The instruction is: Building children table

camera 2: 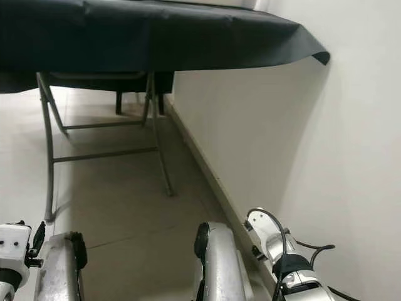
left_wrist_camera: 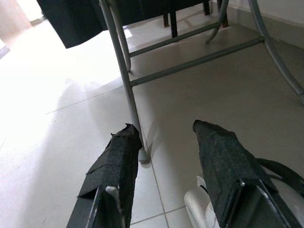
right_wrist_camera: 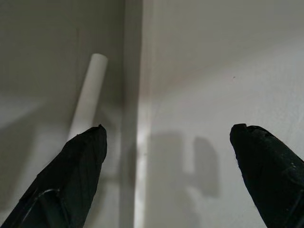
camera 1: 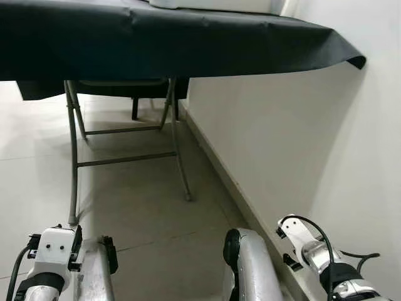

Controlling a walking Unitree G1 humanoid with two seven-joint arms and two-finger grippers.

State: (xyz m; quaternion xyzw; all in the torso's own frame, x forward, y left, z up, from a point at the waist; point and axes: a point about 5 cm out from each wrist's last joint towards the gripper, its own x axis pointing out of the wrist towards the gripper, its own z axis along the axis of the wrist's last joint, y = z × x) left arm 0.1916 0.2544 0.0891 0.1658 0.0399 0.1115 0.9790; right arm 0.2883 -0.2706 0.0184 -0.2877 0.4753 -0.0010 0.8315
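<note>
Pale floor tiles (camera 1: pixel 144 213) run under a folding table draped in black cloth (camera 1: pixel 156 37), its grey metal legs (camera 1: pixel 178 157) standing close to a white wall (camera 1: pixel 301 144) on my right. Both arms hang low. My left gripper (left_wrist_camera: pixel 164 137) is spread open and empty, looking toward one table leg's foot. My right gripper (right_wrist_camera: pixel 166 137) is also wide open and empty, facing the wall's base, where a white tube (right_wrist_camera: pixel 88 97), possibly a children's table leg, lies or leans along the corner; its long axis points away from the fingers. My right arm is nearer to it.
</note>
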